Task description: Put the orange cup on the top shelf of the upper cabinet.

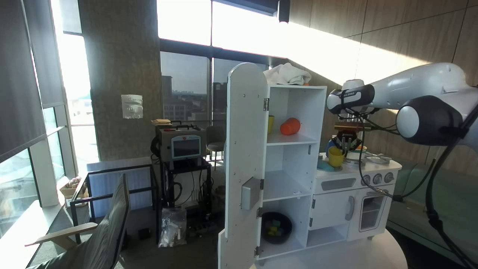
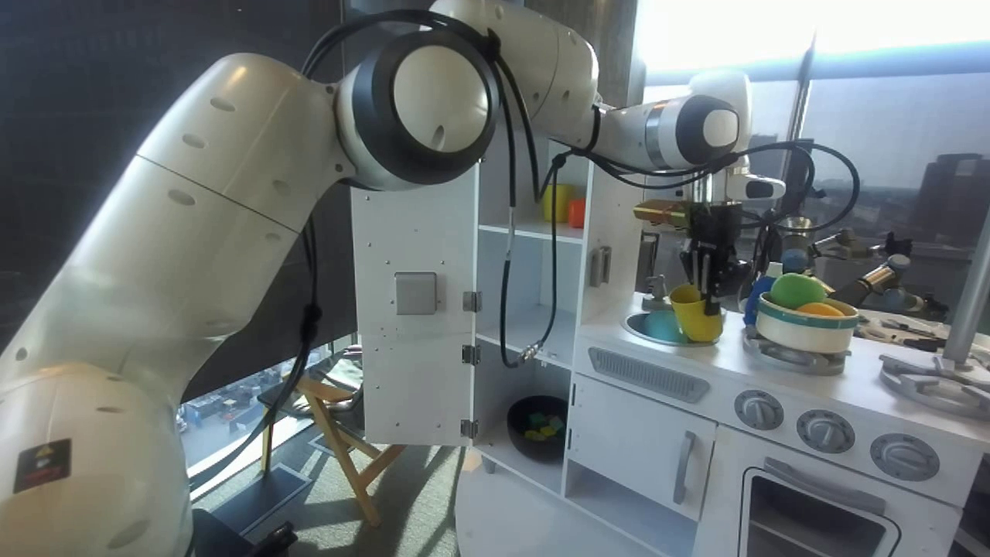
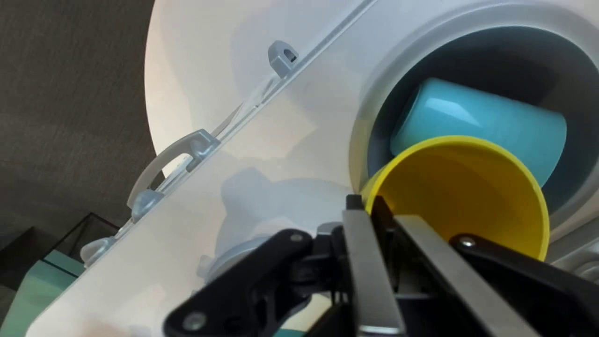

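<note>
The orange cup (image 1: 290, 126) lies on its side on the top shelf (image 1: 293, 139) of the tall white upper cabinet (image 1: 322, 112). It shows partly in an exterior view (image 2: 576, 213), beside a yellow cup (image 2: 555, 203). My gripper (image 3: 368, 204) is away from the orange cup, over the sink. It is shut on the rim of another yellow cup (image 3: 461, 192), one finger inside and one outside. In both exterior views this held cup (image 1: 336, 157) (image 2: 696, 313) hangs tilted at the sink's edge; I cannot tell whether it touches the sink. The orange cup is out of the wrist view.
The tall cabinet door (image 1: 244, 149) stands open. A teal cup (image 3: 477, 117) lies in the sink. A white bowl (image 2: 808, 329) with green and orange toys is right of the gripper. A black bowl (image 1: 276, 239) sits on the bottom shelf. A white cloth (image 1: 287, 74) lies on the cabinet.
</note>
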{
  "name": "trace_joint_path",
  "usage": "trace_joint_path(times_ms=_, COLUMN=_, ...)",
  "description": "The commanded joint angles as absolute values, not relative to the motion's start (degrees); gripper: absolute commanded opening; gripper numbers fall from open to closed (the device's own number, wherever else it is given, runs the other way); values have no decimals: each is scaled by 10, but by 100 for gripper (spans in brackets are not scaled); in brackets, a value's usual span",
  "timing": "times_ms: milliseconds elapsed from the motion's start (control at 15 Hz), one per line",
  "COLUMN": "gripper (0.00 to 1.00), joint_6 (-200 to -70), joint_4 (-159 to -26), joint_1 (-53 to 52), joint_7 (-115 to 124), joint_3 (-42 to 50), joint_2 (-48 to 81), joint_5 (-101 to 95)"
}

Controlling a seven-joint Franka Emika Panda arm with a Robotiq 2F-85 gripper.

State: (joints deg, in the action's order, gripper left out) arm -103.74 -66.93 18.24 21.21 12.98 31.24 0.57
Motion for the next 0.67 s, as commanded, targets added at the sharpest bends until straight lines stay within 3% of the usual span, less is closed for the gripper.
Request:
trace_joint_path(times_ms=0, gripper=11, joint_6=-960, joint_4=-612, joint_1=184, joint_7=239, joint_3=138, joint_2=336, joint_5=13)
trace_joint_path(times_ms=600, gripper=12, joint_6=-917, joint_4=-572, joint_1=221, joint_7=278, joint_3=127, joint_2=339, joint_5=59)
